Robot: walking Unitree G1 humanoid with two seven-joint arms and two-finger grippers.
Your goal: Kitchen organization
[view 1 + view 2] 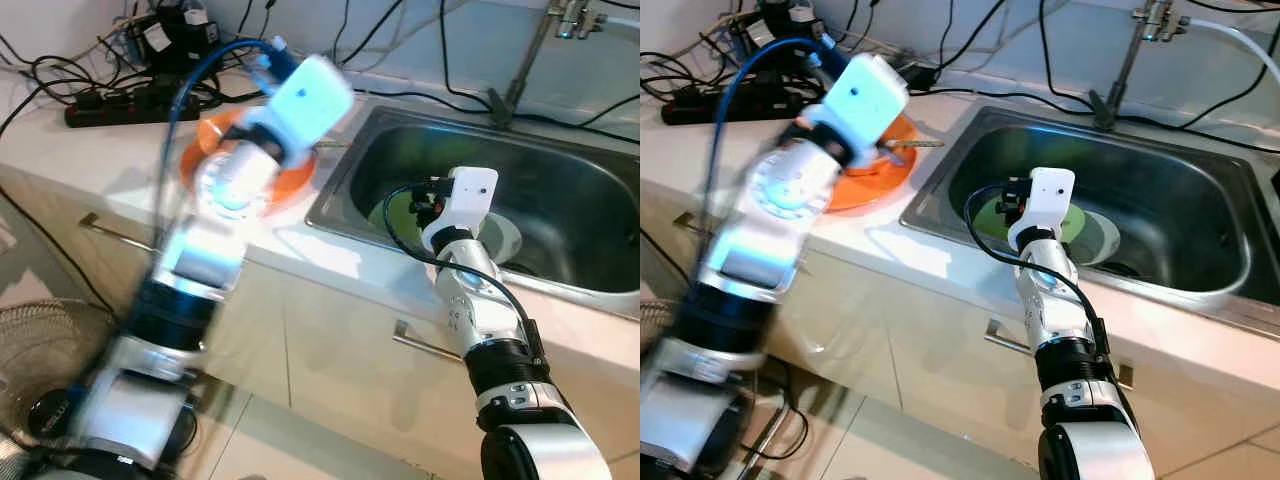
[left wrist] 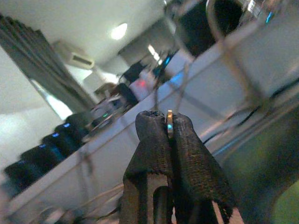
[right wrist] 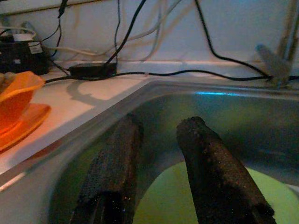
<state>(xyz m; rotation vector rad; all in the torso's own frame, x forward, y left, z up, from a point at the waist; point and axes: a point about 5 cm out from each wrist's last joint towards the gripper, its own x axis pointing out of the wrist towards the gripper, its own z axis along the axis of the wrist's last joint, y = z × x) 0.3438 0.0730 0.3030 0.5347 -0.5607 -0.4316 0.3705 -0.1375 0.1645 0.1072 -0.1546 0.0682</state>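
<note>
While your left gripper [image 2: 168, 128] pinches what may be a thin utensil above the orange plate [image 1: 865, 185], your right gripper [image 3: 159, 154], fingers apart over the sink's green plate [image 1: 992, 215], risks clipping the sink [image 1: 940, 175] wall.

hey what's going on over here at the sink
A humanoid robot is sorting dishes at a kitchen counter. Its right pincer is open and held level above the steel sink, over a green plate lying at the bottom. Its left arm is blurred with motion above an orange plate on the counter beside the sink; the left pincer is shut on a thin metal piece, too small to identify. Nothing is lifted out of the sink.
</note>
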